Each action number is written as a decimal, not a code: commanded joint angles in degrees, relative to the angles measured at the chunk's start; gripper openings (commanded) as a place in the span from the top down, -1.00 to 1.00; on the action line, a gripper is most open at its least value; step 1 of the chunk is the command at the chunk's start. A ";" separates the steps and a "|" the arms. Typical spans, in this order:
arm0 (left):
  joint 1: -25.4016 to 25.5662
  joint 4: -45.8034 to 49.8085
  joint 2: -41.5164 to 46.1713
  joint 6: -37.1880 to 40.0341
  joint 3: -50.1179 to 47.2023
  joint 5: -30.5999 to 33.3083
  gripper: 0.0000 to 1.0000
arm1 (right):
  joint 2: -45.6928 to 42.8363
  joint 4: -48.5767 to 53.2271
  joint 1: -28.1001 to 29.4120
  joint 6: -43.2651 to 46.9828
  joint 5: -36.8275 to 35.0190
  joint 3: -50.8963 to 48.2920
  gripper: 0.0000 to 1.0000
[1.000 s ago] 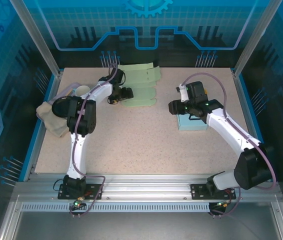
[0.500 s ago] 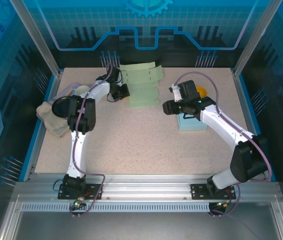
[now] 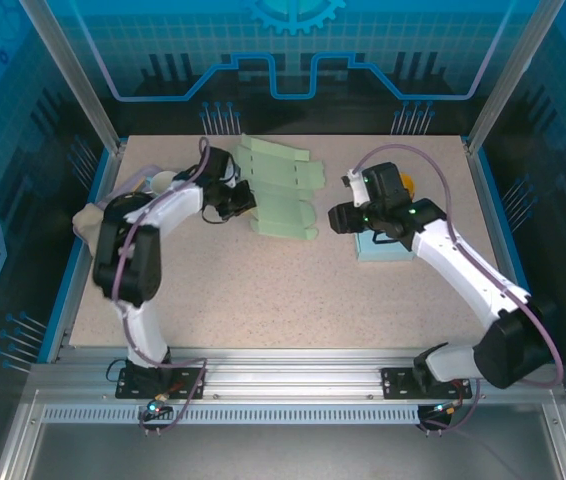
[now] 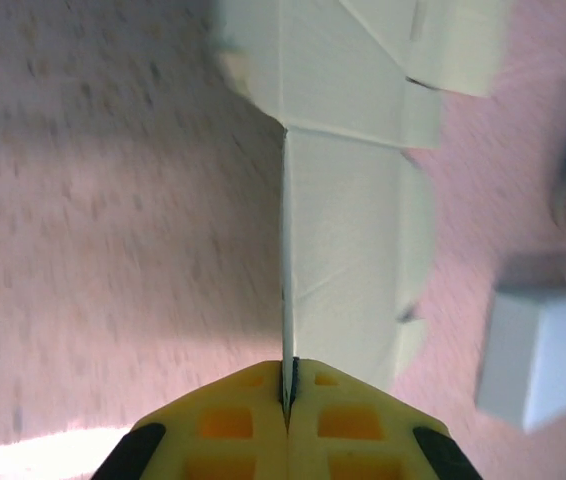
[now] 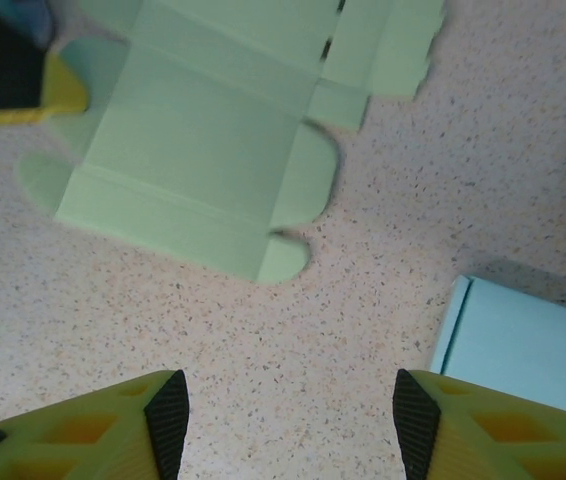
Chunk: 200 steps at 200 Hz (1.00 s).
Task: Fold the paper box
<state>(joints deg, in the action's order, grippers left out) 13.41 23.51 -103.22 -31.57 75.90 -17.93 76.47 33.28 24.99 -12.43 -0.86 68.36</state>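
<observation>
Thin edge of flat pale-green die-cut paper box blank (image 3: 281, 195) pinched between fully closed left jaws, sheet extending ahead. Right jaws spread wide, nothing held, blank well ahead. Judged light, floppy, easily creased; free panel best gripped beside score line.

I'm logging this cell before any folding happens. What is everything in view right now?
paper box blank: one, pale green, unfolded, far middle of the table
blue box: one, light blue, right side, beside the right arm
cloth: one, beige, left edge
white round thing: one, far left, too small to identify
orange thing: one, behind the right arm, mostly hidden
table: one, speckled beige
left claw: yellow, shut on the blank's edge
right claw: yellow, open, above bare table
</observation>
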 commanded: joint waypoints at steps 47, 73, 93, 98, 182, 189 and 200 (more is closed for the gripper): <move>12.96 -9.09 32.58 -14.68 -39.08 7.35 0.96 | -4.86 2.56 5.52 -2.04 -0.57 -4.67 -0.18; 15.59 -10.32 40.54 -19.76 -46.69 12.04 0.56 | -3.59 -1.60 9.12 -4.26 -0.99 -8.34 -0.18; 15.70 -6.72 42.76 -19.23 -46.88 12.96 0.06 | -0.87 -3.21 12.02 -5.06 -1.94 -9.55 -0.18; 15.75 -4.57 43.04 -18.48 -45.90 13.44 -0.12 | -0.22 -3.28 12.61 -5.02 -2.61 -9.49 -0.17; -2.22 9.48 34.95 -3.14 -31.40 9.60 -0.57 | 10.72 0.65 11.88 5.93 -3.08 0.94 -0.18; -2.17 8.40 33.03 -2.51 -30.81 9.67 -0.58 | 11.48 0.56 11.83 6.26 -2.52 1.67 -0.18; -2.37 5.17 30.26 -2.20 -31.05 9.49 -0.59 | 12.41 0.41 11.66 6.78 -1.76 2.50 -0.18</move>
<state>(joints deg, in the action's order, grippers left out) 11.53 31.00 -67.59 -38.44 43.79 -4.36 86.98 32.53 37.41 -8.82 -3.88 67.81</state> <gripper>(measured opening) 0.791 0.589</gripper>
